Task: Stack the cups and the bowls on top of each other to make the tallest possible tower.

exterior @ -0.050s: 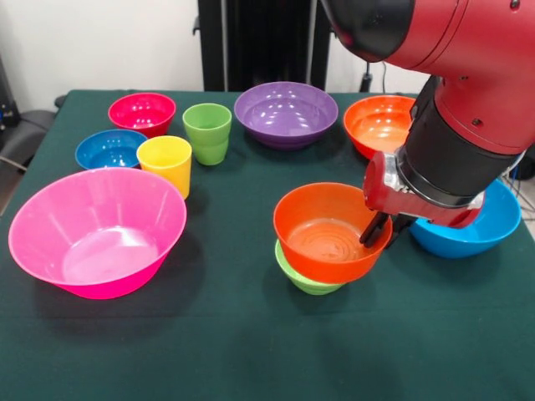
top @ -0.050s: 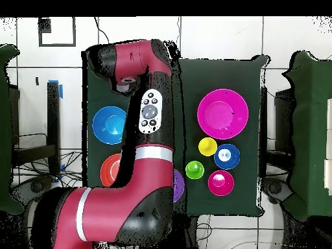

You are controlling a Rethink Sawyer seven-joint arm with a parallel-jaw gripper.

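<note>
At the bench's middle right in the front view, the gripper reached down into the orange-red bowl, its dark fingers clamped on that bowl's right rim, one finger inside the wall. That bowl sat tilted in the small green bowl, of which only the lower left part showed beneath it. At three o'clock from this pair, just beside it, stood the light blue bowl, partly hidden by the red and black arm; whether it touched the pair could not be told.

At nine o'clock, well apart, lay the large pink bowl, upright. At ten o'clock from the pair stood the yellow cup, with the dark blue bowl just beside it on the left. Further back came the green cup and the magenta-red bowl. At twelve o'clock stood the purple bowl, and at one o'clock the large orange bowl, near the arm.

From overhead the arm covered the gripper and the pair of bowls (only the other bowls and both cups showed at least partly).
</note>
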